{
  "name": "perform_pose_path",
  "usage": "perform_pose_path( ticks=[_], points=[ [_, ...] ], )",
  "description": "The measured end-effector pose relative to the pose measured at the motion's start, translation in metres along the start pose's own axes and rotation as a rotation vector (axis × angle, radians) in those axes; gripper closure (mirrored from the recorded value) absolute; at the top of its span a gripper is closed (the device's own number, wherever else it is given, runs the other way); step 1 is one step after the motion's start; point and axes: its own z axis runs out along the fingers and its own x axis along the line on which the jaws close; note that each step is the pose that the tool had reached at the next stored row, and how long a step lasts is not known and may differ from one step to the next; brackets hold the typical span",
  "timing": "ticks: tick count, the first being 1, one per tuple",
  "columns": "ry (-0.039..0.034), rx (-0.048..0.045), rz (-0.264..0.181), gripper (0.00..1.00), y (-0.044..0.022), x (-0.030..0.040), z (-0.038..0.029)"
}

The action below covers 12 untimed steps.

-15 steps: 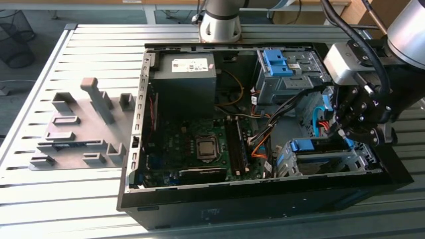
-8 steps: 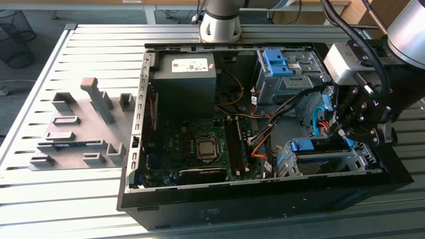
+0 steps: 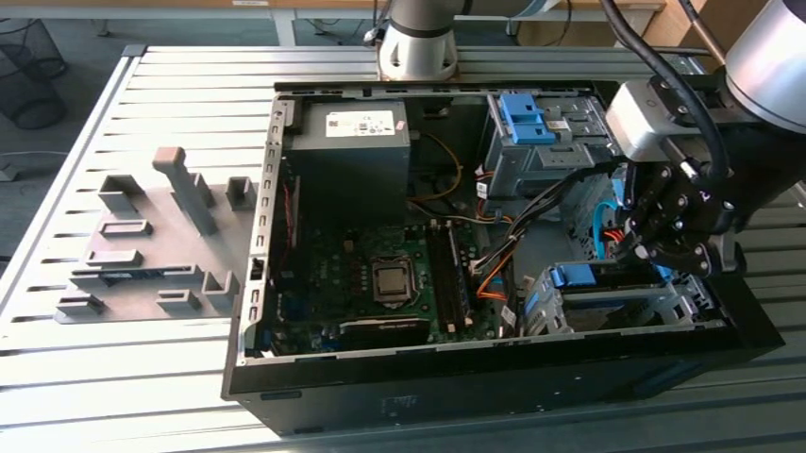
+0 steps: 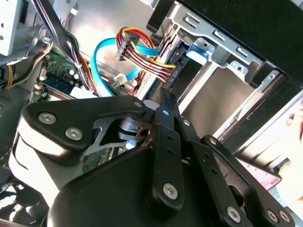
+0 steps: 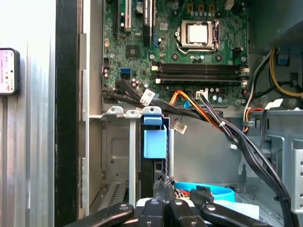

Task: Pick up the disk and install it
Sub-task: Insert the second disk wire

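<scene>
Hovering in exterior view, gripper [image 3: 680, 247] is sitting just above drive cage [image 3: 617, 307] inside PC case [image 3: 504, 377]. Second wrist view: jaw gap can't tell. First wrist view: disk [image 5: 155, 142] is sitting edge-on in cage slot, blue rails showing.

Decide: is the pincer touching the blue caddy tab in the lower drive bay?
Cannot tell. In the first wrist view the pincer sits close below the blue caddy tab, contact hidden.

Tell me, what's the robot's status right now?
Gripper low over drive cage. Disk in cage slot, blue caddy end showing. Cable bundle alongside cage.
</scene>
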Motion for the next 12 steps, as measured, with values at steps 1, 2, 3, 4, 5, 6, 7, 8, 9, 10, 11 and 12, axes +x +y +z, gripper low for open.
perform_pose_path(
  ticks=[1, 2, 3, 4, 5, 6, 7, 8, 9, 10, 11, 12],
  points=[
    [0.0001, 0.0000, 0.000, 0.89, 0.0002, 0.0000, 0.0000],
    [0.0002, 0.0000, 0.000, 0.89, 0.0006, -0.0001, -0.0004],
    [0.0005, 0.0000, 0.000, 0.89, 0.0012, -0.0002, -0.0023],
    [0.0002, 0.0000, 0.000, 0.89, 0.0014, -0.0003, -0.0053],
    [0.0000, 0.0000, 0.000, 0.89, 0.0015, -0.0004, -0.0090],
    [0.0000, 0.0000, 0.000, 0.89, 0.0016, -0.0006, -0.0138],
    [0.0001, 0.0000, 0.000, 0.89, 0.0017, -0.0007, -0.0182],
    [0.0000, 0.0000, 0.000, 0.89, 0.0018, -0.0009, -0.0227],
    [-0.0001, 0.0000, 0.000, 0.89, 0.0018, -0.0011, -0.0271],
    [0.0003, 0.0000, 0.000, 0.89, 0.0019, -0.0013, -0.0318],
    [0.0002, 0.0000, 0.000, 0.89, 0.0022, -0.0015, -0.0361],
    [0.0001, 0.0000, 0.000, 0.89, 0.0029, -0.0017, -0.0395]
  ],
)
